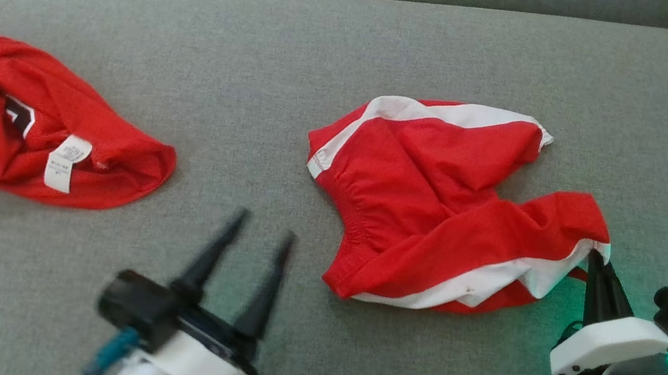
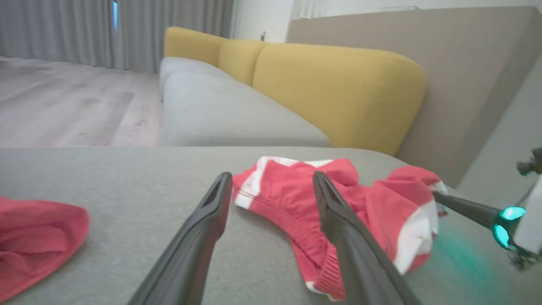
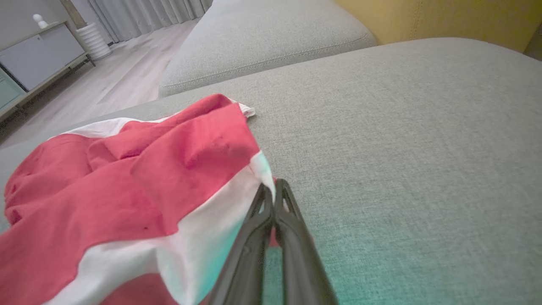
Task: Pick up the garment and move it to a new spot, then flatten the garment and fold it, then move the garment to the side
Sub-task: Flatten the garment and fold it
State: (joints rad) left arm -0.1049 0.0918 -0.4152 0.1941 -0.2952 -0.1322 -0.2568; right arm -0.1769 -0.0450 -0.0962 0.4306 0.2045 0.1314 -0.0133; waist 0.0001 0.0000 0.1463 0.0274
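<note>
- The red-and-white garment (image 1: 439, 205) lies crumpled mid-cushion (image 1: 331, 44), long axis running far-left to near-right.
- The right gripper (image 1: 594, 255) is at its near-right end, fingers pressed together, pinching the white hem corner.
- The left gripper (image 1: 268, 222), fingers spread, hovers just left of the waistband (image 1: 358, 246), not touching.

The garment (image 1: 441, 198) is a pair of red shorts with broad white bands along the edges and a gathered elastic waist. It lies crumpled on the grey seat cushion (image 1: 261, 53), toward the robot's right, bunched in soft folds rather than spread flat. One leg points toward the far edge and the other sweeps out to the right. The white-trimmed corner of that right-hand leg is pinched between the closed jaws of the right gripper (image 1: 593, 258).
</note>
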